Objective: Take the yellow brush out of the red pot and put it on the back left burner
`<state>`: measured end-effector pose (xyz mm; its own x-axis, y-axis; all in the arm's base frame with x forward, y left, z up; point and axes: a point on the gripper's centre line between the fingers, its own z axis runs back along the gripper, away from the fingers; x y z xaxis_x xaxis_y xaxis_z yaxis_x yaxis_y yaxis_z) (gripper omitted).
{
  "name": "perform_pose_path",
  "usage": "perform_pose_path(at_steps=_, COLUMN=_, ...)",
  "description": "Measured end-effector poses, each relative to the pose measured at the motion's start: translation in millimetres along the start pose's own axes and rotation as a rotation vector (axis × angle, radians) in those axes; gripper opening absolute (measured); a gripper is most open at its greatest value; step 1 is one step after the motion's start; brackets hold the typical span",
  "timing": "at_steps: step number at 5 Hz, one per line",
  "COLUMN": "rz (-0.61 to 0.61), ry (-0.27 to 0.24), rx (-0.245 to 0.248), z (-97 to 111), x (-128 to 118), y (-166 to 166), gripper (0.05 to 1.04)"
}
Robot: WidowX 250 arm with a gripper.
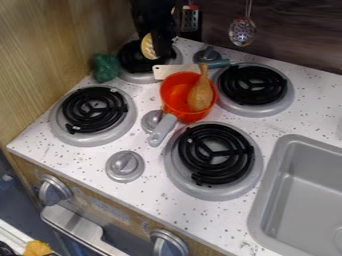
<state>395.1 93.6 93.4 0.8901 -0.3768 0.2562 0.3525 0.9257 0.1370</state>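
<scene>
Where coil burner sits, gripper hangs above, by yellow piece.

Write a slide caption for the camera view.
Claw by a yellow piece above a rear burner; orange pot with toy chicken drumstick inside, on stovetop.

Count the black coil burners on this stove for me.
4: the left burner, the lower-middle burner, the right burner, and the back burner, which is partly hidden behind the black gripper.
</scene>
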Motion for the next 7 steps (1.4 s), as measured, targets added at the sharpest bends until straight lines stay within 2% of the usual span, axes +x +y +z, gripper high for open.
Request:
perform_pose_path(at_steps=1, rz=0.013, ry=-0.054, rx=0.003, z=-16.0, x=1.9, y=11.1, gripper=0.542)
perform_pose_path(at_steps=2, rz=0.054, ry=-0.140, rx=0.035, z=-20.4, x=6.2, y=25.0, gripper=0.542)
perform_pose_path(at_steps=3, rz=0.115, ry=-0.178, rx=0.046, z=-33.7, x=3.6, y=30.0, gripper=0.542)
perform_pose_path(at_steps=5, rz=0.113, ry=-0.212, rx=0.038, z=-50.1, x=8.8, y=45.0, gripper=0.542)
perform_pose_path(at_steps=6, rz=0.095, ry=-0.235, rx=0.057, z=-54.3, x=13.6, y=55.8, gripper=0.542)
perform_pose_path(at_steps=7, rz=0.089, ry=-0.242, rx=0.052, z=-58.7, x=14.3, y=60.0, gripper=0.622)
